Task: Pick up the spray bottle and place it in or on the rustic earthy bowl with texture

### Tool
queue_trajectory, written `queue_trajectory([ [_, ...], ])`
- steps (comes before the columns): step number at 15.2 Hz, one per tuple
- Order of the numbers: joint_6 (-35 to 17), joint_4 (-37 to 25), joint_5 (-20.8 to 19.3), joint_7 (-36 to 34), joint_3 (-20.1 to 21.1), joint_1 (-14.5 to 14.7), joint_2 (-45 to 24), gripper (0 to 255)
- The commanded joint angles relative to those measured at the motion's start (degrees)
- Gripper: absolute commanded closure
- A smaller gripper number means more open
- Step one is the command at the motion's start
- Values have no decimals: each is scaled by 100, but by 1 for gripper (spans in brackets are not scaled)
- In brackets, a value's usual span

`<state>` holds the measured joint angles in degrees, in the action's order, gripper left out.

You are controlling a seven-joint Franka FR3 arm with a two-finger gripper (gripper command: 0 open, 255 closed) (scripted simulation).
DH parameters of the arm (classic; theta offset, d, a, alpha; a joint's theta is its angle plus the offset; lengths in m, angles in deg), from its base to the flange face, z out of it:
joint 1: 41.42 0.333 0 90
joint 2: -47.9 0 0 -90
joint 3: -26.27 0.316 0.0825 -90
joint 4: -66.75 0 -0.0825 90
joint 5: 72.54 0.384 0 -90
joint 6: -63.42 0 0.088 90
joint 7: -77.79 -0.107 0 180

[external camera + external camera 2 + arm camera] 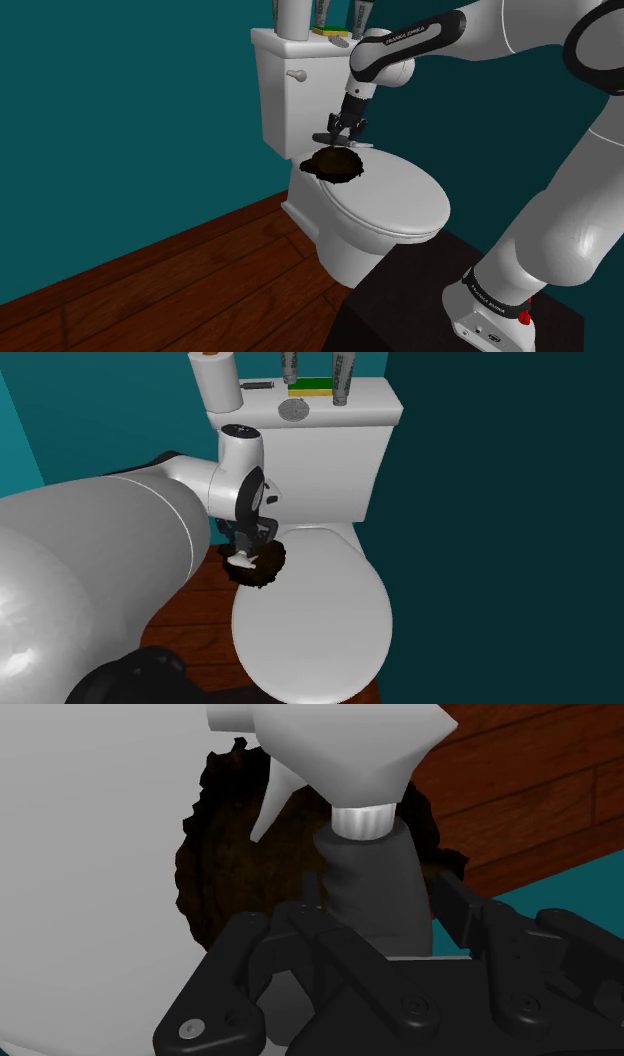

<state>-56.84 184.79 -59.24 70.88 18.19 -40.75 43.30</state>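
Note:
A spray bottle with a dark grey body and a white trigger head sits clasped between the black fingers of my gripper. The gripper hangs just above a dark brown, rough-edged bowl that rests on the closed white toilet lid, near the tank. In the second exterior view the gripper is over the bowl, and the white head of the bottle shows low over the bowl's inside. In the wrist view the bowl lies directly behind the bottle.
The toilet tank stands right behind the bowl. On its top are a paper roll, a green sponge, a round disc and upright tubes. Wooden floor and teal walls surround the toilet. The black stand is at the lower right.

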Motion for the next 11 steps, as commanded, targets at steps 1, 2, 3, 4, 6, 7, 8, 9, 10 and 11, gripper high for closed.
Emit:
queue_trajectory([
  [1, -144, 65, 33, 35, 7, 3, -78, 255],
  [2, -213, 101, 50, 55, 9, 3, -114, 255],
  [3, -282, 136, 67, 76, 11, 3, -151, 255],
  [4, -351, 169, 84, 97, 14, 3, -189, 255],
  [6, -433, 209, 105, 122, 18, 3, -235, 255],
  [7, -433, 208, 105, 122, 18, 3, -235, 255],
  [8, -433, 208, 106, 122, 18, 3, -235, 255],
  [9, -433, 208, 106, 122, 18, 3, -235, 255],
  [10, -433, 208, 106, 122, 18, 3, -235, 255],
  [11, -433, 208, 106, 122, 18, 3, -235, 255],
])
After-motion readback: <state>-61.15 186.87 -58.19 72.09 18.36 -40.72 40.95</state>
